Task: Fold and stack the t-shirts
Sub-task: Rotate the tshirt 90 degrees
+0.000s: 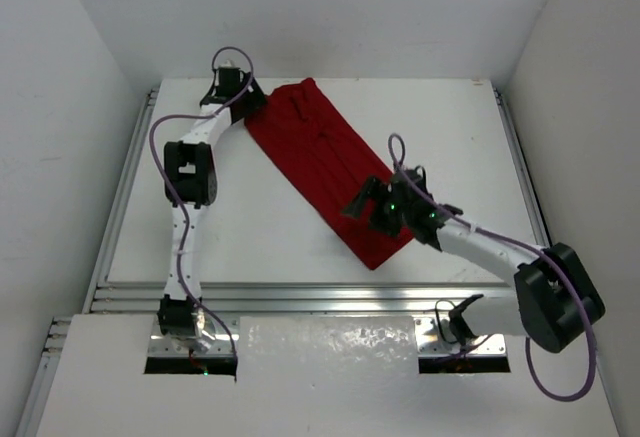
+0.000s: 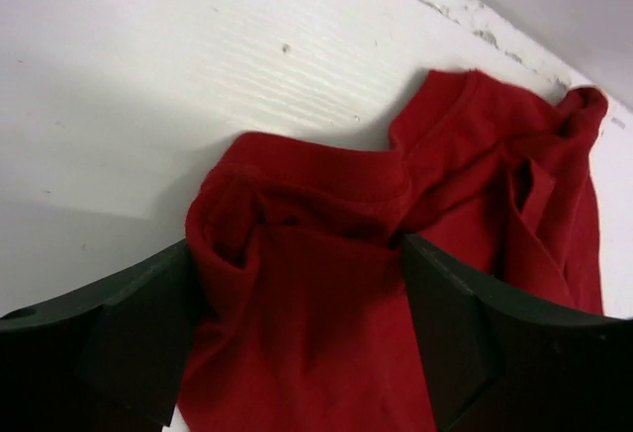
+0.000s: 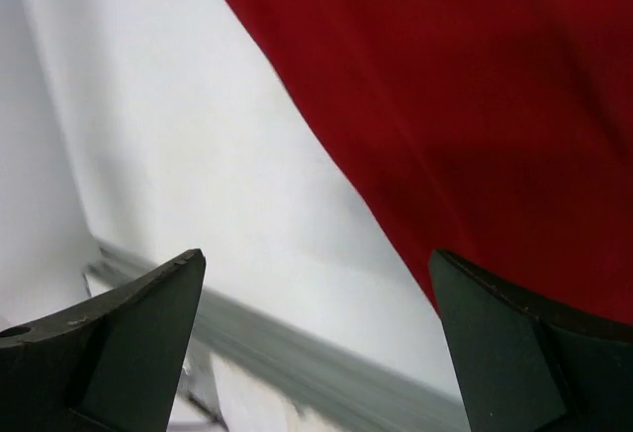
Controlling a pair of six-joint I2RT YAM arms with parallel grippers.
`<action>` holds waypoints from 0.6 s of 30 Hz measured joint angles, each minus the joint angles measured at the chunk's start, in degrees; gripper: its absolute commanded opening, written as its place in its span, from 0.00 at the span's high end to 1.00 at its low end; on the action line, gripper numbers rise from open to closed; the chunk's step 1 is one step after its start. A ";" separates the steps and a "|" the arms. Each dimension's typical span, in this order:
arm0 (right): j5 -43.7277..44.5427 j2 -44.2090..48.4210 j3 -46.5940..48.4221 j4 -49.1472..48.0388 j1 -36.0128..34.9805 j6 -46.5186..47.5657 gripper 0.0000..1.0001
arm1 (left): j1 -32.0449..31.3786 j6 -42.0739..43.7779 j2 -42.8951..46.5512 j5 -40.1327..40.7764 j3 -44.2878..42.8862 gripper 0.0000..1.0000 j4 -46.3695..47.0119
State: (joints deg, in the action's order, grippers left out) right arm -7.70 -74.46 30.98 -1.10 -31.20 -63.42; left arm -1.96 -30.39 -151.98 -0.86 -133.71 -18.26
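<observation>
The dark red t-shirt (image 1: pixel 325 162) lies as a long folded strip running diagonally from the back middle of the table toward the front right. My left gripper (image 1: pixel 250 107) sits low at its far end. In the left wrist view the left gripper (image 2: pixel 297 284) has its jaws wide apart, with the t-shirt's (image 2: pixel 326 254) rumpled collar end bunched between them. My right gripper (image 1: pixel 358 202) hovers over the strip's near part. Seen from the right wrist, the right gripper (image 3: pixel 316 264) is open and holds nothing, and the t-shirt's (image 3: pixel 475 106) edge runs beside its right finger (image 3: pixel 504 353).
White table (image 1: pixel 450 137) boxed in by white walls at left, back and right. Metal rails run along the table's near edge (image 1: pixel 300 295) and both sides (image 1: pixel 125 187). The near rail (image 3: pixel 326 363) shows below the right gripper.
</observation>
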 measured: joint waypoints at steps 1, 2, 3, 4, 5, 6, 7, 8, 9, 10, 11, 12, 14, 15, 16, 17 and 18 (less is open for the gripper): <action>0.72 -0.20 3.52 1.68 1.07 2.25 0.03 | -0.07 0.28 0.07 -0.26 0.07 0.23 -0.20; 1.36 -0.52 6.99 2.78 2.23 4.85 0.03 | -0.17 0.46 0.44 -0.17 0.61 0.23 -0.28; 1.51 -1.38 10.56 4.42 3.52 7.98 0.04 | -0.26 0.59 1.46 0.98 2.32 0.24 -0.31; 1.68 -3.26 14.36 5.77 4.59 11.37 0.04 | -0.26 0.20 3.54 2.89 5.57 0.25 -0.04; 2.21 -6.01 19.30 7.85 5.40 15.67 0.03 | -0.35 -0.57 6.75 5.20 10.16 0.26 -1.33; 3.19 -9.75 24.70 9.97 6.19 19.80 0.03 | -0.37 -1.57 9.86 7.74 14.05 0.26 -3.06; 4.39 -13.64 29.35 11.45 6.80 23.54 0.04 | -0.46 -2.95 13.33 10.78 18.27 0.27 -4.28; 5.81 -17.94 34.36 13.07 7.41 27.50 0.04 | -0.46 -4.46 17.09 13.62 22.60 0.27 -5.27; 6.91 -21.92 38.47 14.51 8.00 30.84 0.05 | -0.44 -5.81 20.44 16.37 25.92 0.27 -6.43; 7.41 -26.10 42.07 15.37 8.61 34.32 0.07 | -0.37 -7.23 23.76 18.88 28.85 0.27 -7.32; 7.50 -29.81 44.63 16.41 9.38 37.33 0.08 | -0.28 -8.35 26.56 20.50 31.06 0.27 -7.78; 7.50 -33.00 46.77 17.97 10.14 39.95 0.09 | -0.15 -9.22 29.22 21.42 32.74 0.26 -8.11; 7.63 -37.81 48.87 19.45 11.28 44.11 0.12 | -0.15 -10.34 33.16 21.81 35.26 0.27 -7.21; 7.72 -41.46 50.03 21.42 12.11 47.34 0.13 | -0.20 -10.69 34.67 21.77 36.54 0.27 -6.75; 7.76 -43.52 50.36 22.53 12.61 49.07 0.15 | -0.35 -11.02 35.82 21.35 37.97 0.27 -5.88; 7.67 -44.85 50.38 23.76 12.96 50.40 0.18 | -0.68 -11.41 36.87 20.68 39.95 0.29 -4.50; 7.85 -45.53 50.40 24.48 13.14 51.78 0.19 | -1.18 -11.85 37.51 19.87 41.88 0.33 -3.72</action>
State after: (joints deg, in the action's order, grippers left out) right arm 0.14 -119.98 81.38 23.38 -18.06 -11.64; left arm -3.14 -42.24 -114.48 19.00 -91.83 -21.98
